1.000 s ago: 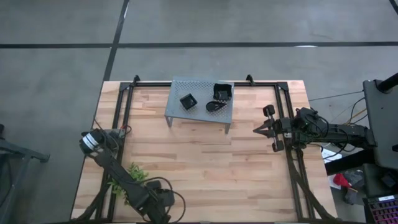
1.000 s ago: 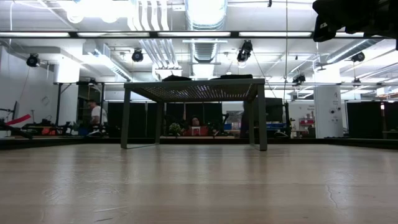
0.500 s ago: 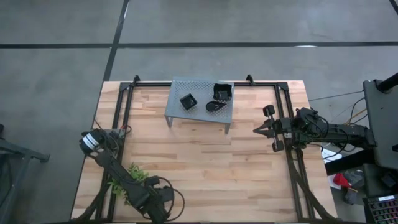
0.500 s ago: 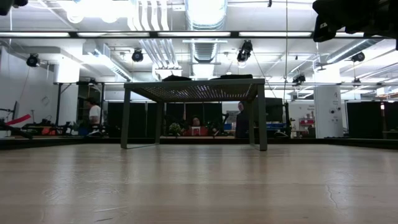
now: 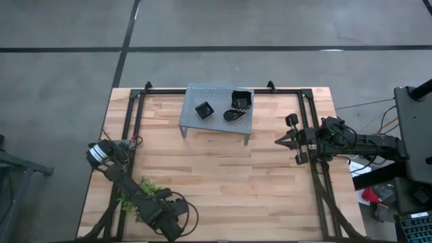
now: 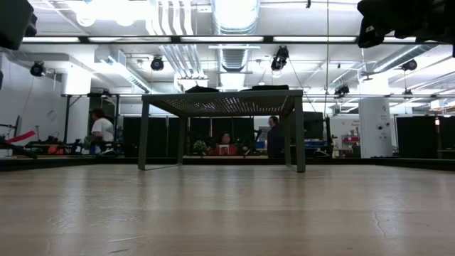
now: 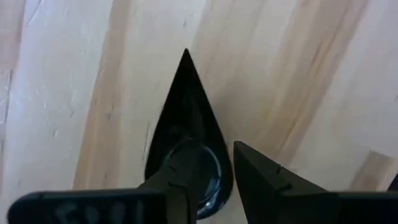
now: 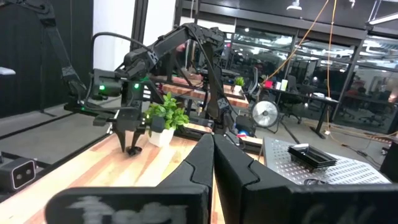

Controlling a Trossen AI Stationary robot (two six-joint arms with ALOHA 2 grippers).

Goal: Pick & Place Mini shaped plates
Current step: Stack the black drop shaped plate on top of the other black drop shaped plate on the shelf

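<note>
Left gripper [image 5: 172, 219] — lowered near the table's [image 5: 216, 169] front-left corner, fingers straddling a teardrop plate [image 7: 186, 143]; right gripper [image 5: 278, 142] — closed, level at the right edge.

Teardrop plate at the near-left table edge [image 7: 186, 143]: glossy black, lying flat on the wood, its tip pointing away from the wrist camera.
Small square plate [image 5: 204, 109]: black, sitting on the rack top.
Larger square plate [image 5: 241, 100]: black, sitting there too.
Second teardrop plate [image 5: 234, 115]: black, lying just beside it.
</note>
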